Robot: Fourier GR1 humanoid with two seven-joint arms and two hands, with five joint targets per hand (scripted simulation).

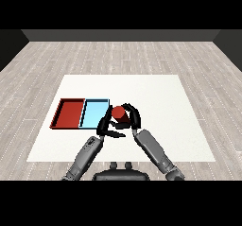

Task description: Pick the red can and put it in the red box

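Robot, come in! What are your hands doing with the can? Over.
Right hand curled round red can. Left hand open beside it. Can right of light blue tray, not in red tray. Path unblocked.

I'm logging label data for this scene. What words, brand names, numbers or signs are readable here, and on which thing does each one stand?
None can be read.
Red cylindrical can, held in the right hand: plain red, no label shows.
Flat red tray: no marking.
Flat light blue tray: no marking.
White table: no marking.
Left hand and both grey forearms: no marking.
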